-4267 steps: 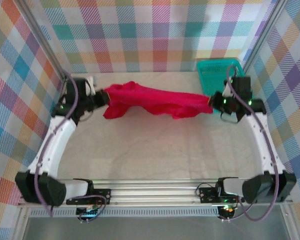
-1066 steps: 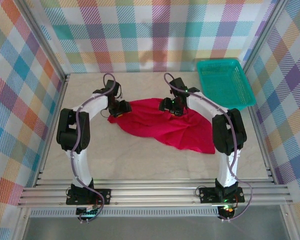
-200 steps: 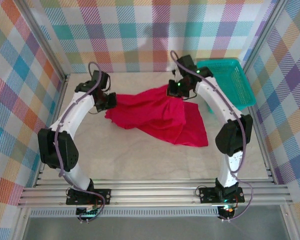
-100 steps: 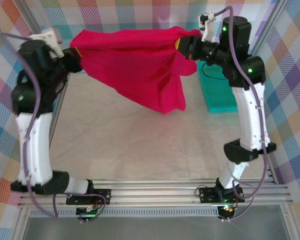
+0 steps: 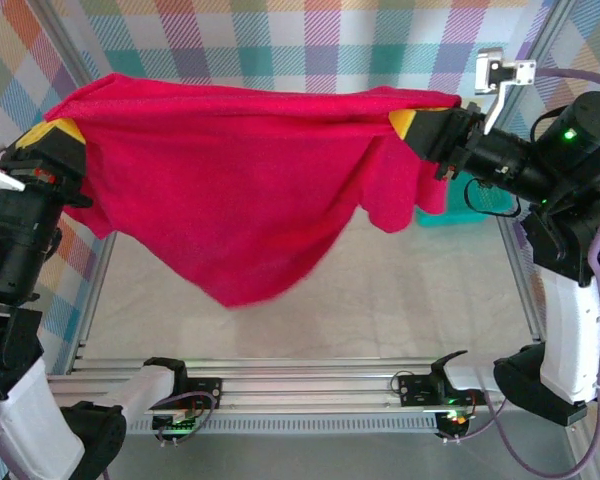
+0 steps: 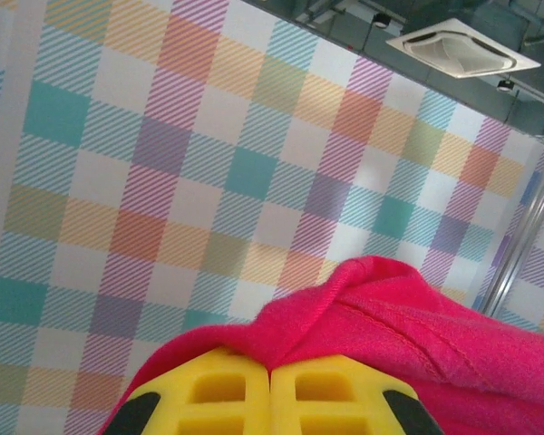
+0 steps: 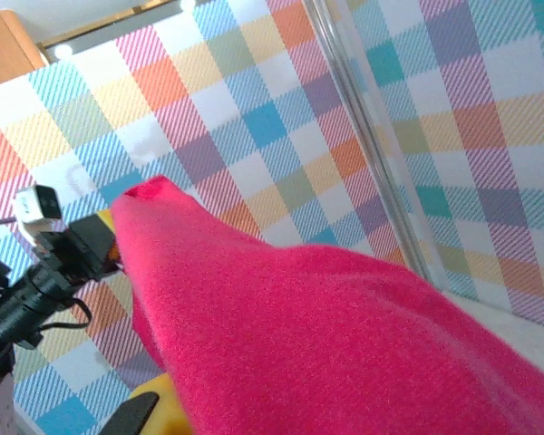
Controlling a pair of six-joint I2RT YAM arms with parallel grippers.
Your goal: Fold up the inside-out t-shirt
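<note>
Across the upper half of the overhead frame, the inside-out t-shirt (image 5: 230, 190) hangs in the air. Its top edge is pulled into a nearly level line from upper left to upper right, and its long axis lies along that line, side to side. The red cloth drapes down to a blunt point left of centre, seemingly clear of the bench (image 5: 400, 300). The left tool (image 5: 62, 135) pinches one end of the edge and the right tool (image 5: 407, 122) pinches the other. Both are closed tight on cloth. In the left wrist view the yellow fingers (image 6: 218, 394) press together under a bulging fold. A loose flap sags just below the right tool, in front of the teal basket (image 5: 472, 212). Laying the shirt flat likely calls for both tools to descend together with the edge taut. The heavier drape lies toward the left arm's side.
</note>
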